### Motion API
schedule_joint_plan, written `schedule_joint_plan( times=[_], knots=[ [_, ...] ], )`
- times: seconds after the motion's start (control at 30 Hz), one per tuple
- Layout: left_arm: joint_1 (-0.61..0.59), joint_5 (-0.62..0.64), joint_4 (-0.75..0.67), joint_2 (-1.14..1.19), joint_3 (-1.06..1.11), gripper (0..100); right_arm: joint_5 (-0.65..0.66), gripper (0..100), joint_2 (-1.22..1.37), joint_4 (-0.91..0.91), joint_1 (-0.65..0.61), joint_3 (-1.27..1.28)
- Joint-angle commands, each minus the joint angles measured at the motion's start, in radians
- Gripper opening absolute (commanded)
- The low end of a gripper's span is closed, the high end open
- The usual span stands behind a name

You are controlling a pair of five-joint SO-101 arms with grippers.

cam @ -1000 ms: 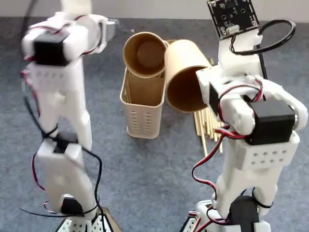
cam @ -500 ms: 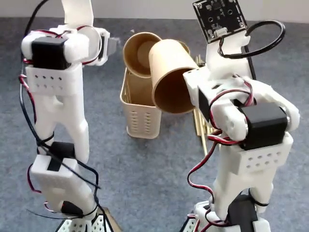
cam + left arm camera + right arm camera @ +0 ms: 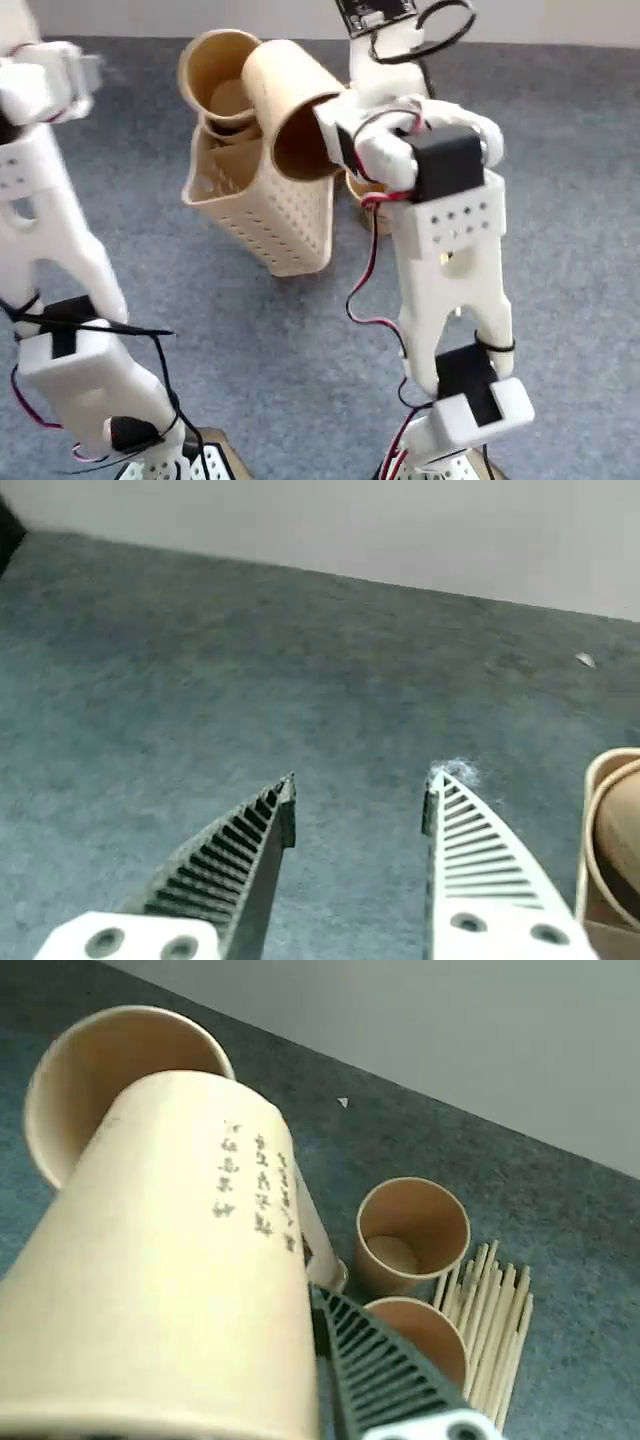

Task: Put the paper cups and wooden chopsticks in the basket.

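Observation:
My right gripper is shut on the rim of a tan paper cup, held tilted over the beige perforated basket. The basket leans over, and another paper cup stands in it. Two more paper cups stand on the carpet beside a bundle of wooden chopsticks. My left gripper hangs open over bare carpet, off to the side of the basket.
Grey carpet covers the whole table. A pale wall runs along the far edge. The left arm stands tall at the basket's left, and the right arm rises close to its right.
The right arm swung left, bringing the held cup over the basket. The basket has tipped and shifted left. The left arm pulled away to the left.

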Motion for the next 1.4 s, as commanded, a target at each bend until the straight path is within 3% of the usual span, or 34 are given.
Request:
schedule_joint_plan(
  times=[0.0, 0.3, 0.43, 0.57, 0.8, 1.37],
  knots=[
    [-0.077, -0.006, -0.012, -0.015, -0.033, 23, -0.006, 0.5, -0.015, 0.044, 0.008, -0.064],
    [-0.044, -0.008, -0.008, -0.004, -0.01, 23, -0.003, 0.5, -0.048, 0.143, 0.15, -0.105],
    [-0.096, -0.031, -0.006, 0.035, 0.074, 23, -0.003, 0.5, -0.065, 0.197, 0.191, -0.119],
    [-0.107, -0.057, 0.015, 0.12, 0.225, 23, -0.003, 0.5, -0.13, 0.199, 0.191, 0.001],
    [0.038, -0.084, 0.107, 0.285, 0.265, 23, -0.003, 0.5, -0.203, 0.199, 0.142, 0.311],
    [0.013, -0.123, 0.109, 0.446, 0.363, 23, 0.038, 0.5, -0.295, 0.197, 0.165, 0.403]
  ],
)
